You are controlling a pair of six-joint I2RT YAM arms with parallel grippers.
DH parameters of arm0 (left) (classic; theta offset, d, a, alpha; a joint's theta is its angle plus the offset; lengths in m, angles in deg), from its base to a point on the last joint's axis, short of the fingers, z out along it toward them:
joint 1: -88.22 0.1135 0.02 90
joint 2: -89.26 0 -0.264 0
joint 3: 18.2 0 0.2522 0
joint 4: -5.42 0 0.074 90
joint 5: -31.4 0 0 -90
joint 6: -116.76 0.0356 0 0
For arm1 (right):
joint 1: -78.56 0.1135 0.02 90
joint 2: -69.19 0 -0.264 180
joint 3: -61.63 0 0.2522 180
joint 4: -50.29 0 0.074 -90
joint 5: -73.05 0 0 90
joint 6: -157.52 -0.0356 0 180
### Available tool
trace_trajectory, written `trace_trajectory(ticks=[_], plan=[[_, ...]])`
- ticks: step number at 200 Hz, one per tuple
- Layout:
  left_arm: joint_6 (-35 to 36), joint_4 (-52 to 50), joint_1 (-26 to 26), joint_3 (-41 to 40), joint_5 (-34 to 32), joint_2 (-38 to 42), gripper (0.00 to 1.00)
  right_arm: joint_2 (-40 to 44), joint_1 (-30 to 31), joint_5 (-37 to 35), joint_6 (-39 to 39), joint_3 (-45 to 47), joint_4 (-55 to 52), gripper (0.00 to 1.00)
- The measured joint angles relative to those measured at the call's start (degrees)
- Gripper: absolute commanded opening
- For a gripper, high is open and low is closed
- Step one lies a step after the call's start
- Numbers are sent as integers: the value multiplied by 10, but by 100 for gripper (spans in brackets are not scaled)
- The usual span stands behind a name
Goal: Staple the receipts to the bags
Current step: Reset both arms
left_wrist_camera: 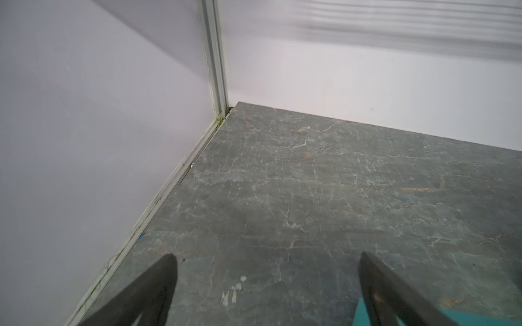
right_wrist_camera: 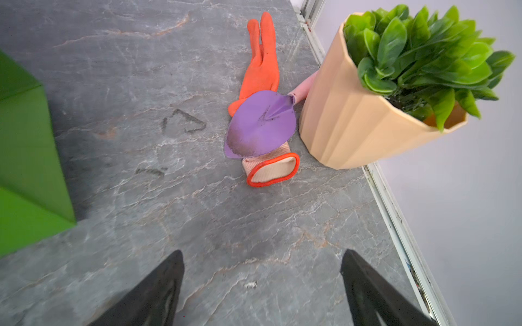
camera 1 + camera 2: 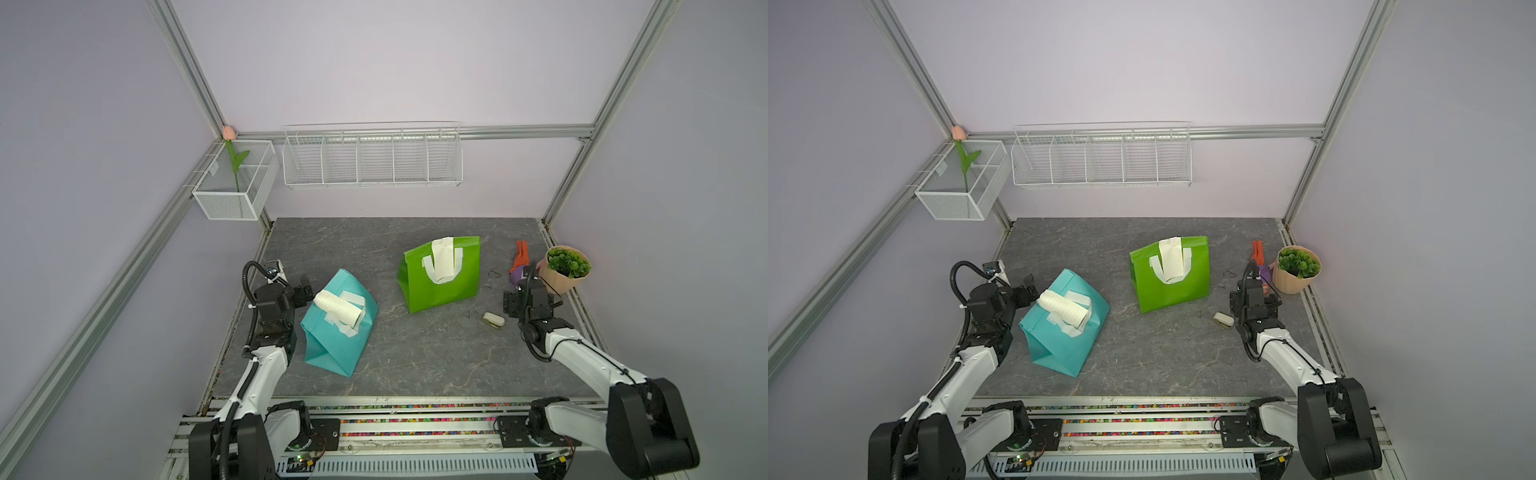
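Observation:
In both top views a teal bag lies tilted at the left, with a curled cream receipt on its top by the white handles. The green bag stands mid-table, and a flat receipt hangs down its face. My left gripper is open beside the teal bag's upper edge, holding nothing. A sliver of that bag shows by one finger. My right gripper is open over bare table, just right of the small white stapler. The green bag is off to its side.
A beige plant pot stands at the right edge, with an orange glove and a purple trowel beside it. Dark scuff marks are on the slab. A wire rack and a mesh box hang on the walls.

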Motion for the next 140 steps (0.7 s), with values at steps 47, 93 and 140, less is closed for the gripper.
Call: trace_trajectory(ticks=[47, 93, 140], plan=[[-1, 142, 0, -68, 29, -112, 99, -26, -19, 37, 26, 76, 185, 89], [-9, 357, -4, -112, 44, -236, 100, -82, -23, 91, 50, 126, 379, 89], [-17, 346, -9, -73, 28, -255, 99, -196, -33, 118, 62, 123, 475, 89]])
